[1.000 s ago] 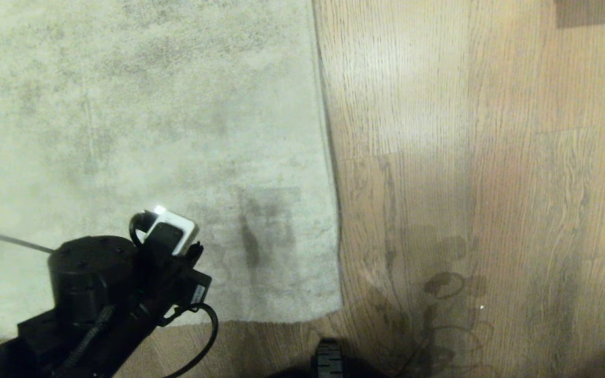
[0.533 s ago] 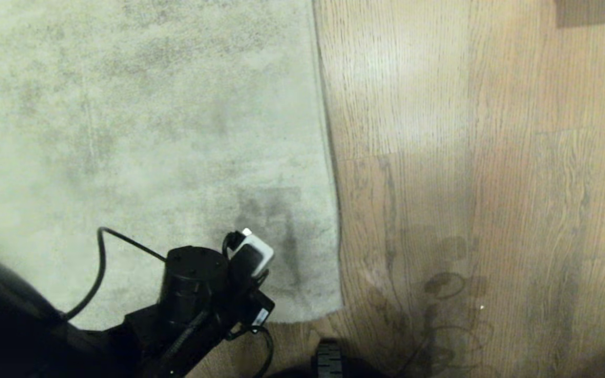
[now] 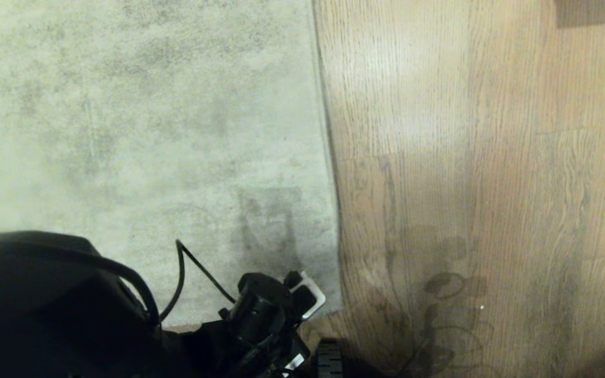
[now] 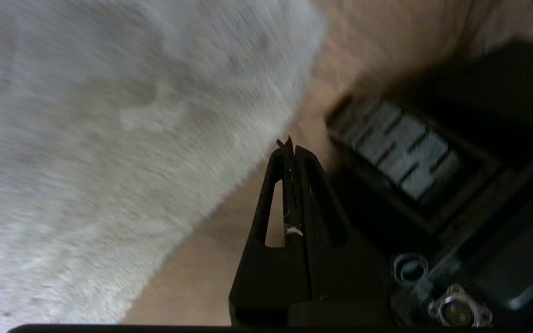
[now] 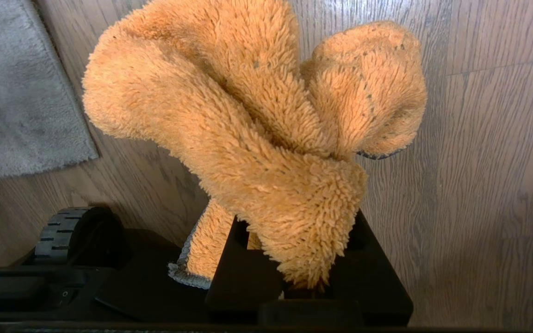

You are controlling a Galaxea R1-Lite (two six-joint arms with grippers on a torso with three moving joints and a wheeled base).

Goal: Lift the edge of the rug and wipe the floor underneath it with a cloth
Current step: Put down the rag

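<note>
Both claws closed: left gripper (image 4: 288, 144), fingers pressed together and empty, hangs just beside the flat pale grey short-pile rug corner (image 4: 289, 92), and risks sliding over it, while right gripper (image 5: 294, 282) clamps the fluffy orange cloth (image 5: 248, 115) above wood-grain plank floor (image 5: 479, 185)

Grey mottled rug edge (image 3: 329, 210) lies flat on the wood-grain floor (image 3: 465, 157); fluffy orange cloth (image 5: 257, 115) hangs bunched above the floor.

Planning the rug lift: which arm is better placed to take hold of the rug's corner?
Left. The left gripper, fingers shut and empty, sits right beside the rug edge at its near corner. The right gripper is shut on the orange cloth, over bare floor.
</note>
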